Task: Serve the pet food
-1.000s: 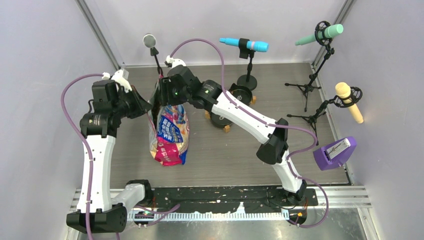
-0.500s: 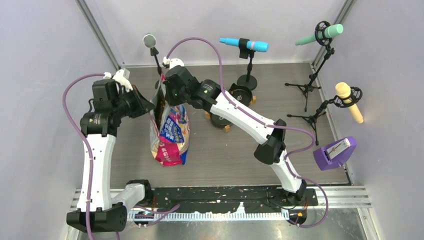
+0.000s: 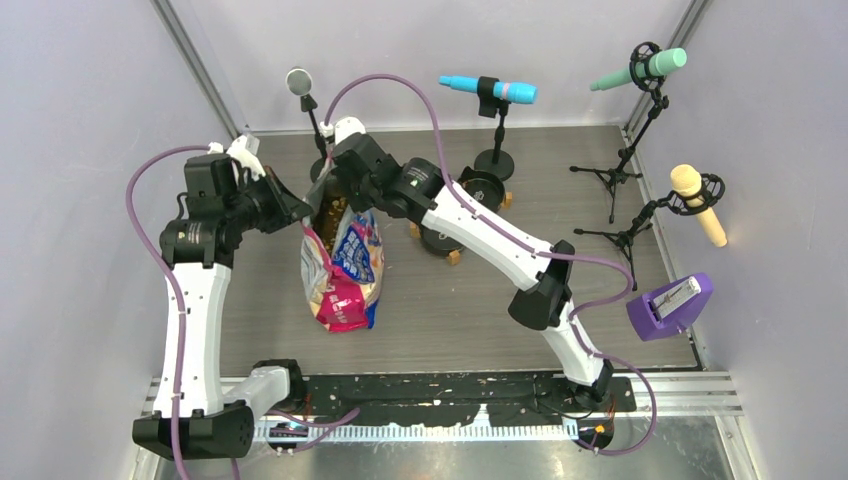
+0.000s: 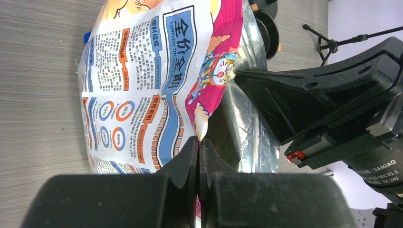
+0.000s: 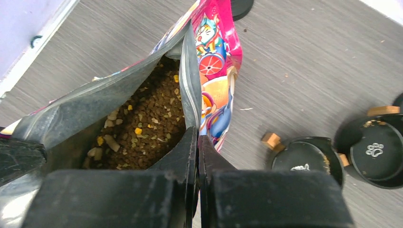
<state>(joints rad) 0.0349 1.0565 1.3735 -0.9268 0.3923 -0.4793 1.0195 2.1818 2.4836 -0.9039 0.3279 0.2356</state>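
The bag (image 3: 345, 275) stands upright on the left part of the table with its mouth held apart. The left gripper (image 4: 198, 142) is clenched on one lip and the right gripper (image 5: 197, 135) on the opposite lip, baring the kibble (image 5: 147, 118) inside. The bowls (image 5: 375, 152) sit just right of the bag, nearer the right gripper, so the pour likely tips that way.

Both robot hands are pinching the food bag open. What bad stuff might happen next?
The left gripper and right gripper each pinch only a thin edge of the bag; one edge might slip free and the mouth flop shut. The kibble lies exposed in the wide-open mouth, so a quick tilt may spill pellets on the table beside the black bowls.
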